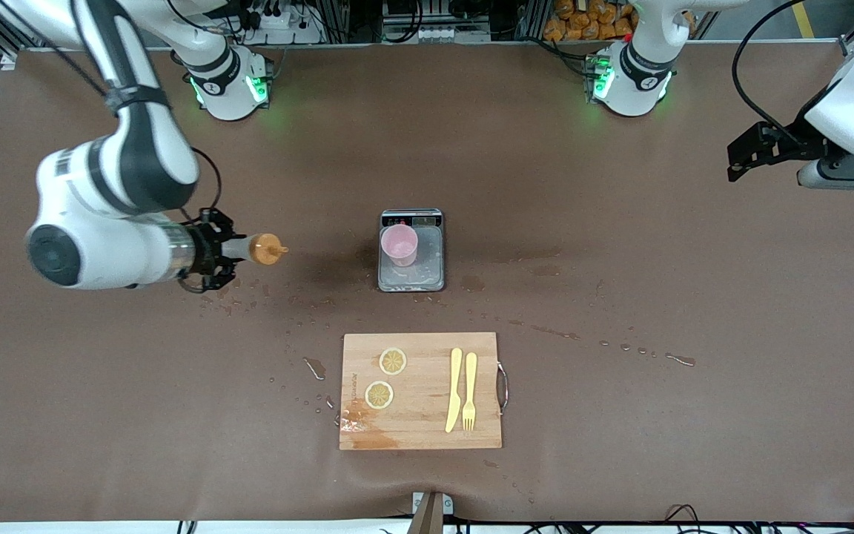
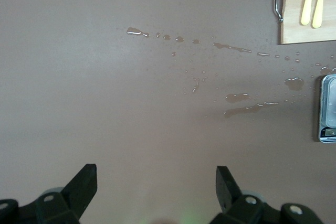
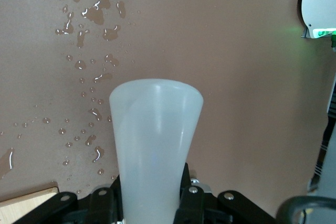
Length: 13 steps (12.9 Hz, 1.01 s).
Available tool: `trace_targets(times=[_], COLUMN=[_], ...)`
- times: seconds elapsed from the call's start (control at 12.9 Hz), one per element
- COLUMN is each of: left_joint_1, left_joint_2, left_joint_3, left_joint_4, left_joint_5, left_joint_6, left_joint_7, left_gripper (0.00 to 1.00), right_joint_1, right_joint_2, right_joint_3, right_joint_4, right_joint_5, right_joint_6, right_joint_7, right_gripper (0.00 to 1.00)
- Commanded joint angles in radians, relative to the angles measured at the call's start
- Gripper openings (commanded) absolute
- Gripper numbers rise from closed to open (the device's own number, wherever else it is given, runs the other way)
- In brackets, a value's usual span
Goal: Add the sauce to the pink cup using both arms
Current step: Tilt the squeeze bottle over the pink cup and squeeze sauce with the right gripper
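My right gripper (image 1: pixel 230 251) is clamped on the sauce (image 1: pixel 260 250), lying sideways with its nozzle aimed at the pink cup (image 1: pixel 399 245) on the scale (image 1: pixel 411 276), while my left gripper (image 1: pixel 749 157) waits with fingers spread, holding nothing.

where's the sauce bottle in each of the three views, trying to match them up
Front view: the sauce bottle is held sideways by the right gripper above the table, nozzle toward the pink cup.
Right wrist view: the bottle fills the centre, clamped between the fingers.
Left wrist view: not in it.
Shared landmark: the wooden cutting board.
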Motion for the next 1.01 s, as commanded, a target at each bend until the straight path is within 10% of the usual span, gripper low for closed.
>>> trace_targets(times=[0.0, 0.93], left_joint_1=[-0.007, 0.004], left_joint_2=[0.016, 0.021], left_joint_3=[-0.002, -0.024], left_joint_4=[0.026, 0.025], left_joint_5=[-0.008, -0.011], left_joint_6=[-0.015, -0.016], left_joint_7=[0.003, 0.0], left_gripper=[1.0, 1.0], right_joint_1=[-0.134, -0.639], right_joint_2=[-0.034, 0.299], right_joint_3=[0.017, 0.017], right_joint_4=[-0.064, -0.07], right_joint_5=[0.127, 0.338], right_joint_6=[-0.039, -0.242], right_joint_7=[-0.171, -0.999], right_gripper=[0.0, 0.0])
